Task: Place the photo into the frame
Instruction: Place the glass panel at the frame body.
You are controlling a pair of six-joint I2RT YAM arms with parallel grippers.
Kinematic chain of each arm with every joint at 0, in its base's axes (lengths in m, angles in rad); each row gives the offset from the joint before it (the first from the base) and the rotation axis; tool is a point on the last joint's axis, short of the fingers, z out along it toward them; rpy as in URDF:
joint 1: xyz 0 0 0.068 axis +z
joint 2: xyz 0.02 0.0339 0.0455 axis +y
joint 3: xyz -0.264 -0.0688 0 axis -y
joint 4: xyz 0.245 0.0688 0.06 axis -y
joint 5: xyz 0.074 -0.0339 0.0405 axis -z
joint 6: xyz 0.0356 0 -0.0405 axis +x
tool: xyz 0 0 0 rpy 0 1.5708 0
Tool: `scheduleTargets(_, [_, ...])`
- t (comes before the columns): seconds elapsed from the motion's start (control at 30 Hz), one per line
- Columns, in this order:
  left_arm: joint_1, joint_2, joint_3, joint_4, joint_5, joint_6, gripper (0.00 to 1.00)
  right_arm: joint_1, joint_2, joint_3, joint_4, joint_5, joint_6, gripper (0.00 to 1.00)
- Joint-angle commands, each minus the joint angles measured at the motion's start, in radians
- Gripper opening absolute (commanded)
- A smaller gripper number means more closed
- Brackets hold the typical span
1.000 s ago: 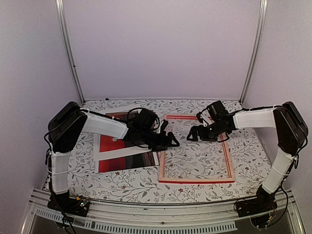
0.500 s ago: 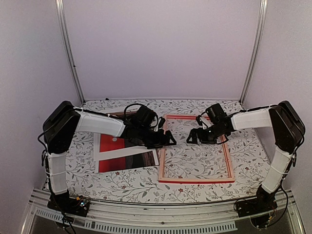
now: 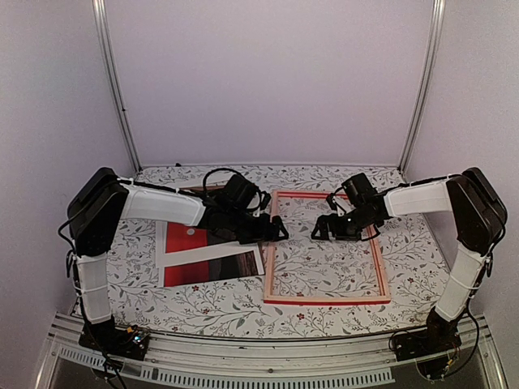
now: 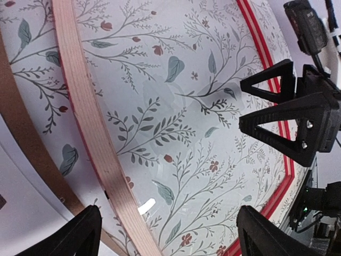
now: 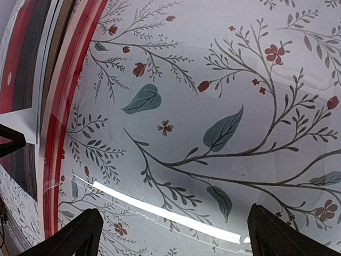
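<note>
Even soft light, glare streaks, wrist-view edge distortion

The big, thin picture frame [image 3: 324, 301] has a red front and pale wood edges. It lies flat on the table [image 3: 413, 267], a bit to the right of the middle. It is a tall rectangle, and the table's flowers and leaves show through its open middle. Up close, its long left side [image 4: 90, 122] is pale wood with a thin red line along it.

The flat photo [image 3: 178, 241] is bright red with a small white dot, and part of it is dark brown and streaky. It lies on the table just left of the frame, outside it. A white strip slants across it. Its top part is hidden.
</note>
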Motion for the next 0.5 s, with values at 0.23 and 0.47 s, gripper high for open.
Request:
scheduleTargets(0.23, [-0.023,-0.024,0.058,-0.072,-0.208,0.105,0.91,0.004,-0.03,0.012,-0.076,0.078,-0.032,0.99])
scheduleTargets(0.47, [-0.02,-0.008,0.082,-0.049,-0.267,0.128,0.91,-0.002,-0.134,0.043,-0.073,0.138,-0.042,0.99])
